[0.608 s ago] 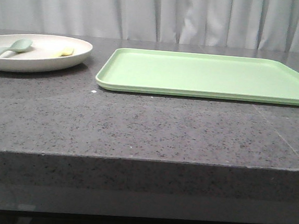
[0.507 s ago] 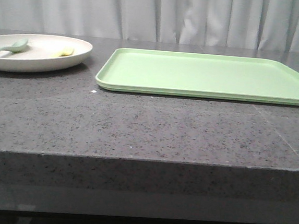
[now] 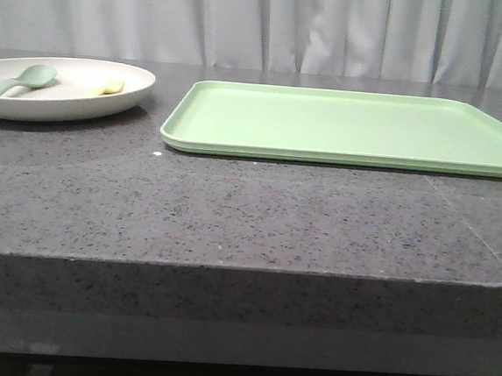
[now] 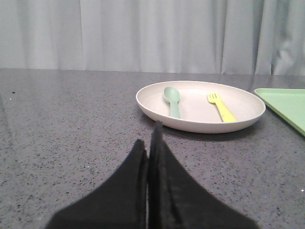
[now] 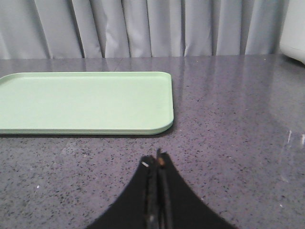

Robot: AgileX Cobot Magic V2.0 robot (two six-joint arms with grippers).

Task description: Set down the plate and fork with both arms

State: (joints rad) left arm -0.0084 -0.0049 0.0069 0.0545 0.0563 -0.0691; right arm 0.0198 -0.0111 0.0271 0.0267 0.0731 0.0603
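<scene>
Ahead of your left claw (image 4: 148, 138) and well apart from it, the plate (image 4: 200, 119) sits on the dark speckled surface (image 4: 71, 124), holding the fork (image 4: 221, 106) beside a spoon (image 4: 172, 99). That claw is clenched, gripping nothing. Your right claw (image 5: 157, 164) is clenched and empty too, the green tray (image 5: 86, 100) near, beyond its tips.
</scene>
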